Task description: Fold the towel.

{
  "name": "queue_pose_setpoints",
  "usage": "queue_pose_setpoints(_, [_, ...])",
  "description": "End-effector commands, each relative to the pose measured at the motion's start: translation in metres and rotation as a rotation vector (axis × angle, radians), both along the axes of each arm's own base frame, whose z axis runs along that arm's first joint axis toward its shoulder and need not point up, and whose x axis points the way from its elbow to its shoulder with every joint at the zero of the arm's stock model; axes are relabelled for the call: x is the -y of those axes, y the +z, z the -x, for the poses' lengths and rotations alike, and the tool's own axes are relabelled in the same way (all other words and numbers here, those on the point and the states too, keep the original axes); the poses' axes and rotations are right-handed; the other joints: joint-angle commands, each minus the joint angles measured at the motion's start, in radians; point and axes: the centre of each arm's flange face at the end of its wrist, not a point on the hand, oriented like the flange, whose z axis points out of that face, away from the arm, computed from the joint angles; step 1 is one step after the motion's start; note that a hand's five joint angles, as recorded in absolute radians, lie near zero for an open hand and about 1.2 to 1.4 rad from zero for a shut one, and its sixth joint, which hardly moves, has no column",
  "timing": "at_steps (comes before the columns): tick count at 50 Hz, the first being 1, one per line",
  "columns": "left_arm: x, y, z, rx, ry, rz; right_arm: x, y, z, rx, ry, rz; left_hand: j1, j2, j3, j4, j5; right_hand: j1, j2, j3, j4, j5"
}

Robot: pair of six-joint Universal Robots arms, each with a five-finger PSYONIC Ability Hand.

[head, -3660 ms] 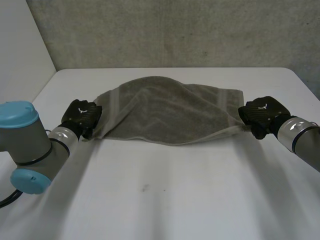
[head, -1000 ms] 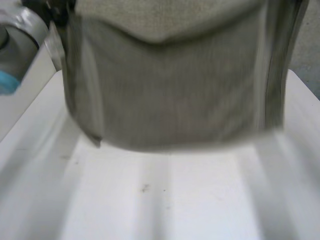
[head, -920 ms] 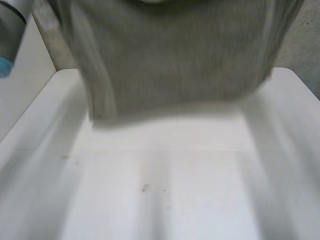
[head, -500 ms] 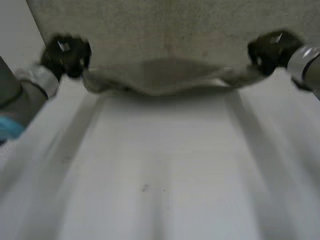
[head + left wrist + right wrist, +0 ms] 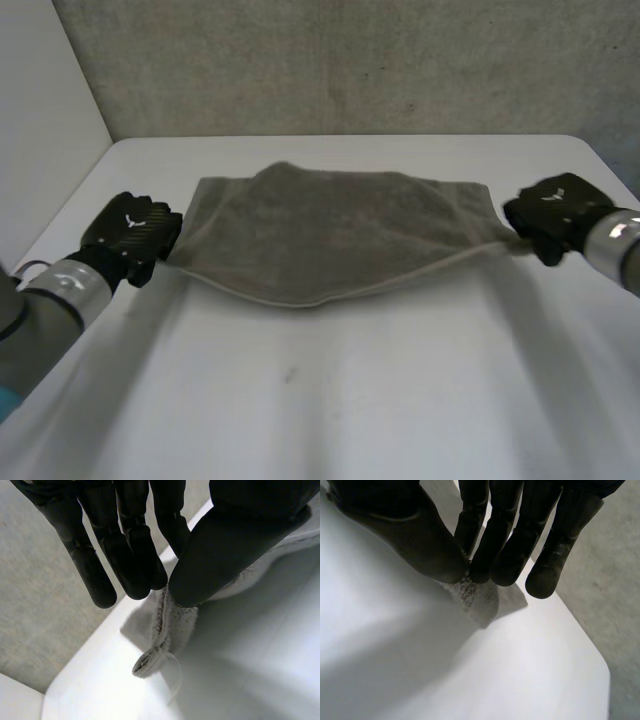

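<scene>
Towel check: grey terry-cloth towel is held with its near edge lifted over the far half of the white worktop, and that edge bows toward the camera in the middle. The black left hand is raised at the left near corner, thumb and fingers pinching the hem. The black right hand mirrors it at the right near corner, fingers and thumb clamped on the cloth tip. Both arms reach in from the sides.
</scene>
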Motion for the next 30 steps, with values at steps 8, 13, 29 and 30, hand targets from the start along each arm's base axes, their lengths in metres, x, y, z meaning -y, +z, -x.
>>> queue_pose_setpoints(8, [-0.081, 0.046, -0.021, -0.032, -0.042, -0.029, -0.061, 0.028, 0.044, -0.193, 0.044, -0.053, 0.195, 0.178, 0.179, 0.178, 0.187, 0.064, 0.059, 0.06, 0.055, 0.054])
queue_pose_setpoints(13, [-0.072, 0.04, -0.022, -0.035, -0.058, -0.044, -0.052, 0.03, 0.042, -0.134, 0.061, -0.048, 0.195, 0.178, 0.179, 0.178, 0.187, 0.064, 0.059, 0.06, 0.055, 0.054])
queue_pose_setpoints(29, [0.06, -0.017, 0.036, 0.002, -0.136, -0.031, 0.056, -0.013, 0.0, -0.02, -0.041, -0.05, 0.195, 0.178, 0.179, 0.178, 0.187, 0.064, 0.059, 0.06, 0.055, 0.054])
queue_pose_setpoints(30, [0.06, -0.017, 0.037, 0.002, -0.136, -0.031, 0.066, -0.018, -0.003, -0.015, -0.059, -0.04, 0.195, 0.178, 0.179, 0.178, 0.187, 0.064, 0.059, 0.06, 0.055, 0.054])
